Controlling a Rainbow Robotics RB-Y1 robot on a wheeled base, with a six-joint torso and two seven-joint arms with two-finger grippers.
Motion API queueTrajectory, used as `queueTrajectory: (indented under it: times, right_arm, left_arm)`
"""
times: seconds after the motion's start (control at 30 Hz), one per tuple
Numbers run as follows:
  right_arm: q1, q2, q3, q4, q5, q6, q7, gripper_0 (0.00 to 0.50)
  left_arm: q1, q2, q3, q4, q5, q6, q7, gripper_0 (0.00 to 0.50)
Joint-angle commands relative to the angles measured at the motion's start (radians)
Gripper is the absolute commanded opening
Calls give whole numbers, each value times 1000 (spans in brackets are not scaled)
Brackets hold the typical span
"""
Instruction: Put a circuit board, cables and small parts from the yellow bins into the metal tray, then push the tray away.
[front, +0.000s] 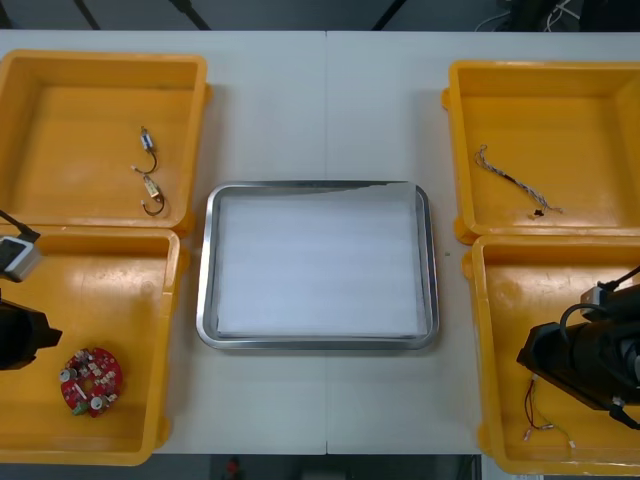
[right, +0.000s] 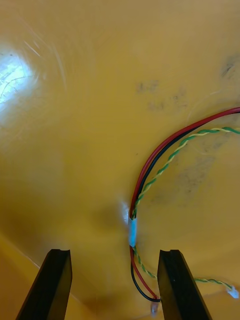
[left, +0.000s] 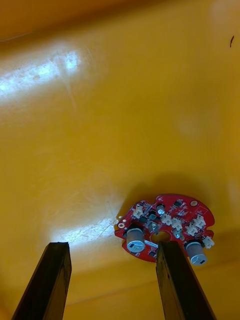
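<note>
A round red circuit board (left: 165, 227) lies on the floor of the near left yellow bin (front: 150, 300). It sits just beyond one fingertip of my open left gripper (left: 112, 275), not between the fingers. The same board (front: 91, 380) shows beside my left arm in the front view. In the near right yellow bin (front: 500, 290), a red and yellow cable (right: 150, 175) with a black strand runs between the fingers of my open right gripper (right: 114, 280), close to one finger (right: 175, 285). The metal tray (front: 205, 290), white inside, holds nothing.
The far left bin (front: 190, 120) holds two small metal parts (front: 150, 182). In the far right bin (front: 460, 130) lies a twisted blue and white cable (front: 515, 182). Bare table lies beyond the tray between the far bins.
</note>
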Motion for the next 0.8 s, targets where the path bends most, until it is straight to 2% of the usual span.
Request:
queueTrajectory:
  times: [0.03,0.23,0.37,0.43,0.53,0.7,0.73,0.8]
  right_arm:
    - [18,15,44,12,56,-33,-58,500]
    - [16,19,69,46,64,-68,-54,500]
    - [16,25,74,58,64,-70,-54,500]
    - [16,28,74,63,63,-70,-54,500]
    - [16,35,75,69,63,-68,-53,500]
    - [15,38,84,69,70,-67,-53,500]
    - [16,38,87,70,70,-67,-53,475]
    - [15,38,90,70,70,-67,-53,299]
  left_arm:
    - [55,31,-16,-20,-23,-42,-159,500]
    - [113,31,-16,-20,-43,-82,-181,500]
    - [136,31,-19,-20,-86,-93,-199,500]
    - [136,31,-33,-20,-107,-101,-207,500]
    - [136,31,-77,-16,-183,-142,-210,500]
    - [136,31,-112,15,-193,-202,-214,500]
    - [135,33,-125,21,-199,-216,-217,500]
    - [130,31,-142,30,-207,-230,-222,500]
